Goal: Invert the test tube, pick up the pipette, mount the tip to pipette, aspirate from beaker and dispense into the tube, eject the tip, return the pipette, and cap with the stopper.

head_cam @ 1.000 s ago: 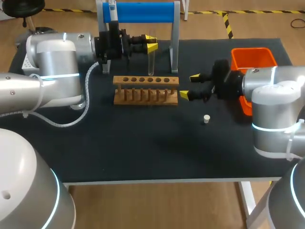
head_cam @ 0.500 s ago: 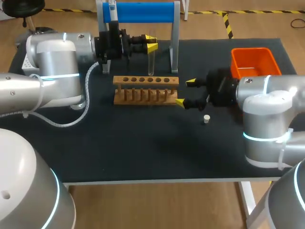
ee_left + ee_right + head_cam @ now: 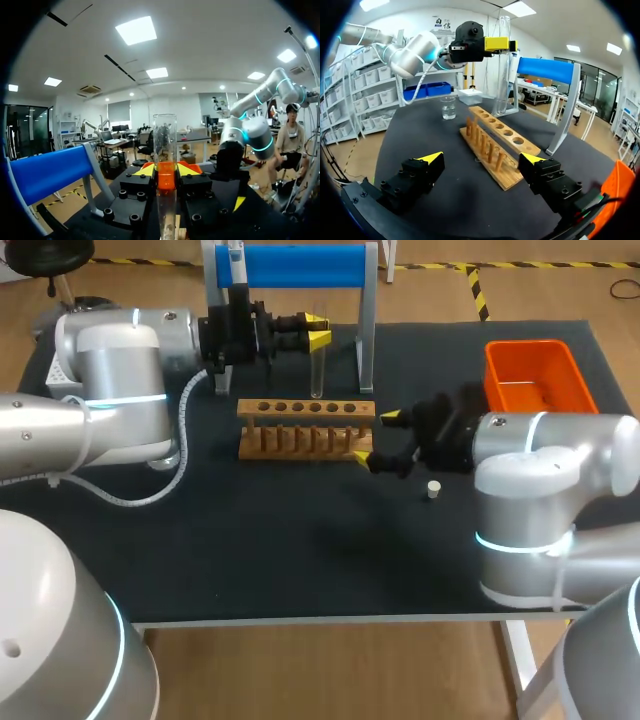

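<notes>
The left gripper (image 3: 317, 328) was clamped on the upright test tube (image 3: 317, 375), at 12 o'clock of the rack (image 3: 306, 428). The right gripper (image 3: 375, 437) hung with its fingers apart. Next, the tube likely needed setting in a hole.

Head camera: above and behind me, far, looks down on whole table (image 3: 300, 570); rack (image 3: 306, 427) at 12 o'clock from table middle. Left wrist camera: very near test tube (image 3: 165, 135), faces 3 o'clock in head view. Right wrist camera: low over table, faces 9 o'clock, rack near ahead. I see test tube and blue bar (image 3: 300, 265) in all three.
</notes>
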Robot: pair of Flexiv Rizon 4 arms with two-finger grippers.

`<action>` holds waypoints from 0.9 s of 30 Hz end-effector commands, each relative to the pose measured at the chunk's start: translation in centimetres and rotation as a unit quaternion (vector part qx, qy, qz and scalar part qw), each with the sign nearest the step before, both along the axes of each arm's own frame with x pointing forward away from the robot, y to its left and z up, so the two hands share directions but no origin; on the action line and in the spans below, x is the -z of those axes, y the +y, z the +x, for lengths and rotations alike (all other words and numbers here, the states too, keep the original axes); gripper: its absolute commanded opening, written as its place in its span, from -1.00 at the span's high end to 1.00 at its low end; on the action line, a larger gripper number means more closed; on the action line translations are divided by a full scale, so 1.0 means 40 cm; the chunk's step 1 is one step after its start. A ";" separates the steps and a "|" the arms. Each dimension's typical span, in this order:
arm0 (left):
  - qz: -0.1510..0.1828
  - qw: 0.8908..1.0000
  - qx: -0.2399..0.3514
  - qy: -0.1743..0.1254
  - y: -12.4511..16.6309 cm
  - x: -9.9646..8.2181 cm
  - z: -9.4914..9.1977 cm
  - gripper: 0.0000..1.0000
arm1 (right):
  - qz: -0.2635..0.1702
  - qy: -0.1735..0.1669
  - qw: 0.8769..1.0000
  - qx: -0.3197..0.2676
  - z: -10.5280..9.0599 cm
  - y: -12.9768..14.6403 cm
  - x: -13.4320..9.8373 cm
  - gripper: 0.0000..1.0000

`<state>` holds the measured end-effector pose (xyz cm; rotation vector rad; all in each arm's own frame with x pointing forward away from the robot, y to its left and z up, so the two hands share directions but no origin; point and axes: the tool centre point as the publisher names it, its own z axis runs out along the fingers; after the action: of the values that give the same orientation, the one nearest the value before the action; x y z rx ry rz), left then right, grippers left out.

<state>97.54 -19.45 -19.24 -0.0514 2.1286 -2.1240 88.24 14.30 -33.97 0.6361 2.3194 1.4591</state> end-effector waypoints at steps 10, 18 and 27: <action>0.001 1.000 0.002 0.001 0.000 -0.001 0.003 1.00 | -0.006 -0.003 1.000 0.019 0.019 0.021 0.011 -1.00; 0.001 1.000 0.002 0.001 0.000 -0.001 0.003 1.00 | -0.008 -0.007 1.000 0.021 0.015 0.020 0.011 -1.00; 0.001 1.000 0.002 0.001 0.000 -0.001 0.003 1.00 | -0.008 -0.007 1.000 0.021 0.015 0.020 0.011 -1.00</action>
<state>97.55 -19.46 -19.24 -0.0509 2.1289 -2.1241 88.90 15.11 -34.37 0.6633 2.2923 1.4201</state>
